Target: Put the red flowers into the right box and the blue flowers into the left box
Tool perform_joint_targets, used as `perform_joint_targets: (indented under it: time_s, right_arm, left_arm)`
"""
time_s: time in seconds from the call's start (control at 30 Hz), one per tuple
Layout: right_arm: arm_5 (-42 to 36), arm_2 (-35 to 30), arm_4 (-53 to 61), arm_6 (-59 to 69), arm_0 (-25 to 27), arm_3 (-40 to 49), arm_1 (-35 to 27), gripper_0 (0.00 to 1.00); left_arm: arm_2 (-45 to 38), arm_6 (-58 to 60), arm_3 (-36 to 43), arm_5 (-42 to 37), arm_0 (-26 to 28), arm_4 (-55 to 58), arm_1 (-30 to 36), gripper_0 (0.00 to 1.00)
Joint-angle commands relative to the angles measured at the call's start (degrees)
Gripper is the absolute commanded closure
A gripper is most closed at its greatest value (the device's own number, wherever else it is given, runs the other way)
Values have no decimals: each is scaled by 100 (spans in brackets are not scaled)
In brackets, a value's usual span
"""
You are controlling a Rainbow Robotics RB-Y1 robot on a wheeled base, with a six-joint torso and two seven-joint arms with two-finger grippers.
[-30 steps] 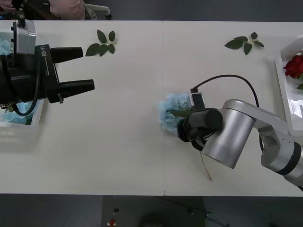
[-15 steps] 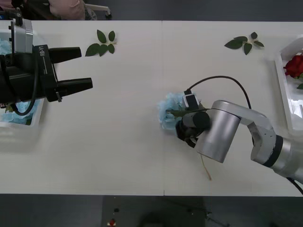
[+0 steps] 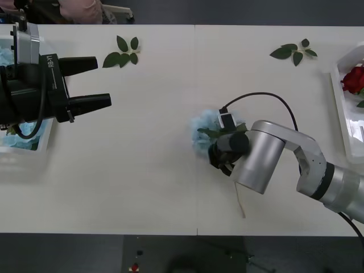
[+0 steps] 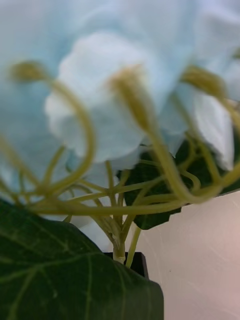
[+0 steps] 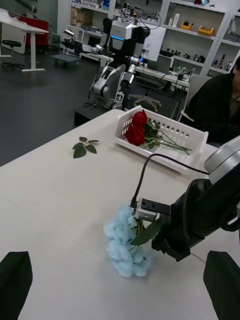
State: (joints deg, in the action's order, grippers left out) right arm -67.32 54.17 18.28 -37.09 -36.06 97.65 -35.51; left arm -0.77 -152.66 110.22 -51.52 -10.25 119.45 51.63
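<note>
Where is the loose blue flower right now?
In the front view the blue flower lies near the table's middle, slightly toward the robot's right, with the right gripper at its stem; its head points toward the left gripper.

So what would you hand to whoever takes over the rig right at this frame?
Left claw: open, over the table's left side, beside the left box.
Right claw: mid-table, at a blue flower; its grip is hidden.
Done: red flowers lie in the right box; other blue flowers lie in the left box.
Left: get the mid-table blue flower into the left box.
</note>
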Motion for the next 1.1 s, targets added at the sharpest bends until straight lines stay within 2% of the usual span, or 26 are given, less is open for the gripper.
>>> perform_joint_targets:
  time_s: [0.03,0.2,0.3,0.47,0.7,0.9,1.1]
  right_arm:
    - [378,-108,132,-387,-226,87,-219,100]
    - [1485,-723,1257,-686,-270,122,-702,100]
    - [2012,-1251,2409,-1644,-340,122,-1089,100]
    - [2425,-2077,4096,-2962,-454,96,-1265,100]
    - [2469,-2780,5274,-4043,-753,78,-861,100]
    - [2461,-3105,6417,-5415,-894,-27,-544,100]
    - [1318,-4081,7181,-6794,-902,-361,-114,100]
  left_arm:
    - [59,-234,26,-25,-56,61,128,0]
    - [59,-234,26,-25,-56,61,119,0]
    - [59,-234,26,-16,-56,70,128,0]
    - [59,-234,26,-16,-56,61,128,0]
    - [68,-142,0,-7,-100,61,101,0]
    - [420,693,-370,-25,-504,70,-118,0]
    - [1114,1484,-1020,54,-1242,193,-514,0]
